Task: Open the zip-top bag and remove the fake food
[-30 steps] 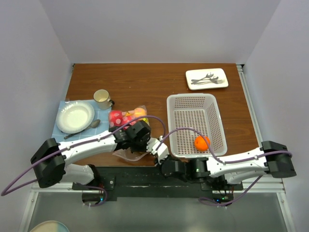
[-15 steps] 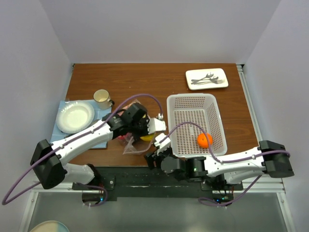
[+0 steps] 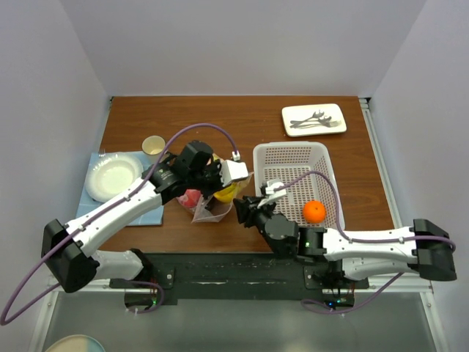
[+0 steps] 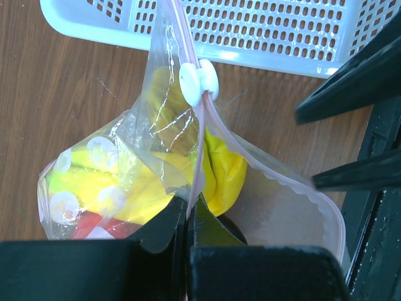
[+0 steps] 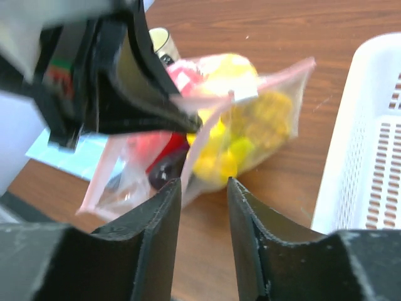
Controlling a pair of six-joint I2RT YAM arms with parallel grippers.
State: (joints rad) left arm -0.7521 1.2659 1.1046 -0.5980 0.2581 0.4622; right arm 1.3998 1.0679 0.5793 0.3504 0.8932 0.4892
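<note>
The clear zip-top bag (image 3: 209, 205) hangs above the table, partly unzipped, its white slider (image 4: 199, 82) up on the pink zip strip. Yellow and red fake food (image 4: 125, 188) sits inside; it also shows in the right wrist view (image 5: 250, 135). My left gripper (image 4: 188, 216) is shut on the bag's zip edge and holds it up. My right gripper (image 5: 203, 185) is open, its jaws just right of the bag's (image 5: 207, 138) open edge, a little apart from it. An orange ball (image 3: 314, 211) lies in the white basket (image 3: 289, 150).
A beige mug (image 3: 153, 144) and a white plate (image 3: 112, 177) on a blue cloth stand at the left. A white tray with cutlery (image 3: 314, 119) is at the back right. The basket's wall (image 4: 250, 37) is close beside the hanging bag.
My left gripper has lifted the bag and carried it toward the back of the table. My right gripper has moved forward and up to the bag from the near edge.
</note>
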